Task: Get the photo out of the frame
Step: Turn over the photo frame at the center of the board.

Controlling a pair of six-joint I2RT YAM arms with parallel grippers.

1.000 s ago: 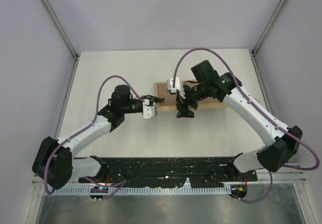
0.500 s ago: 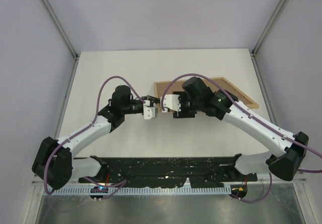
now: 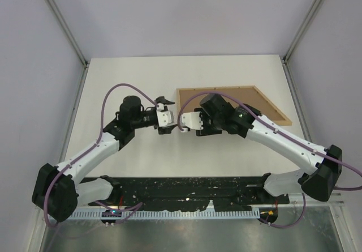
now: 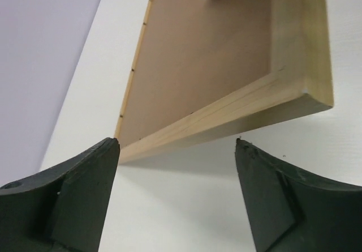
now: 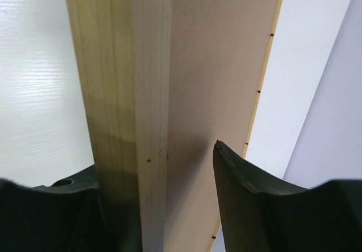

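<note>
Left tool (image 4: pixel 176 143) now spread, backed off the frame (image 3: pixel 218 88), right tool (image 5: pixel 155 156) pinching its raised rail, brown panel (image 4: pixel 209 65) seated inside.

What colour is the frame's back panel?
The frame's panel is plain brown; left wrist view shows it best.

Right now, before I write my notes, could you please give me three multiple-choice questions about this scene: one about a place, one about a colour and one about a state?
1. Which arm has the pale wooden edge of the frame between its jaws? A: left arm. B: right arm. C: neither.
2. What colour is the frame's back panel? A: brown. B: blue. C: black.
3. How do the left arm's jaws stand? A: shut on the frame. B: shut, holding nothing. C: open, holding nothing.

Answers:
1 B: its wrist view shows the wood between its jaws.
2 A: the panel looks brown in every view.
3 C: its wrist view shows a wide gap, with the frame beyond it.
</note>
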